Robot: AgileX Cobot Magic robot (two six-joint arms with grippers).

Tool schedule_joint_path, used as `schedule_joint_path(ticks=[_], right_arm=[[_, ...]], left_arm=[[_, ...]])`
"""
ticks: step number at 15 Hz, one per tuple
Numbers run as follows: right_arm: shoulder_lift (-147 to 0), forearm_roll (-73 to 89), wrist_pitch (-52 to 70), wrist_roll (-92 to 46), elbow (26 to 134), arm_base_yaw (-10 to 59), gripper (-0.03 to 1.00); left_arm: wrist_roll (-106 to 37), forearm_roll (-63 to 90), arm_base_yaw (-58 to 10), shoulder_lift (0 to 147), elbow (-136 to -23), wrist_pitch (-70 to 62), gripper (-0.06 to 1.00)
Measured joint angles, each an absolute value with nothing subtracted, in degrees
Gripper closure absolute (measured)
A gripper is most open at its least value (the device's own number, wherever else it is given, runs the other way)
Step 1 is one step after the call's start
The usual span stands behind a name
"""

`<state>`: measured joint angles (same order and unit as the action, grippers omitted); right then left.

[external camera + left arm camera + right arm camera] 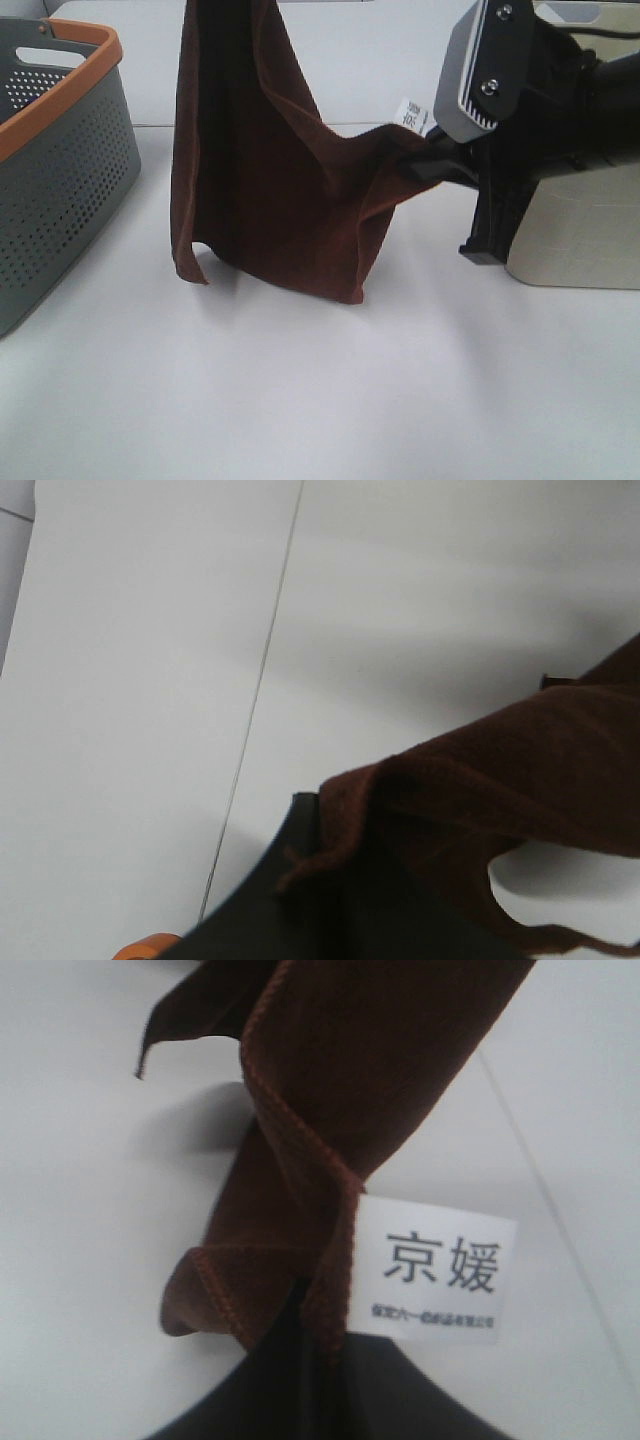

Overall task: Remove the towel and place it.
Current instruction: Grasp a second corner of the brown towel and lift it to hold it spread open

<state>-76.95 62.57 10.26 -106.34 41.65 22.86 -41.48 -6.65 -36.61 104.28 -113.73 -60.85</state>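
- While the towel [270, 170] hangs stretched across the middle of the high view, you can count the removal as done: it is out of the basket [60, 170] at the left edge, beside it and not touching.
- Your left fingers [300, 910] are pressed together on a bunched edge of the cloth. In the high view that hold lies above the top edge of the frame, where the towel runs out of sight.
- Your right fingers [440, 165] pinch the corner by the white label [435, 1268], right of centre in the high view, drawing that corner out sideways.
- The lowest hem hangs close to the desk [320, 400] at lower centre. Whether it touches, I cannot tell.
- What is left, as I judge it, is the placing: the cloth is held up by both arms and not laid down, and nothing shows where it should go.
- The bare stretch of desk along the bottom of the high view looks the likely spot. The beige box [580, 240] at the right edge stands behind your right arm.
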Motion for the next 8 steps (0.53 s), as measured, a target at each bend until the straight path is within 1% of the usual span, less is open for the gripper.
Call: schedule_joint_path(ticks=[3,5,6,7,8], right_arm=[[-83.19,59.36,4.41,-113.16,49.96,22.86,0.97],[-89.67,58.5,2.18,-118.03,57.47,22.86,0.97],[-91.39,58.38,0.97,-119.52,59.47,22.86,0.97],[-95.63,58.16,-2.98,-124.16,65.37,22.86,0.97],[-96.66,58.16,-3.95,-125.25,67.04,22.86,0.97]], left_arm=[[-37.87,-7.28,-32.49,108.06,-113.73,-53.92,0.94],[-37.64,-8.19,-29.11,110.07,-113.73,-47.15,0.94],[-37.64,-8.59,-27.39,110.98,-113.73,-42.86,0.94],[-37.53,-8.77,-25.5,111.9,-113.73,-38.79,0.94],[-37.47,-8.88,-24.58,112.41,-113.73,-36.67,0.94]])
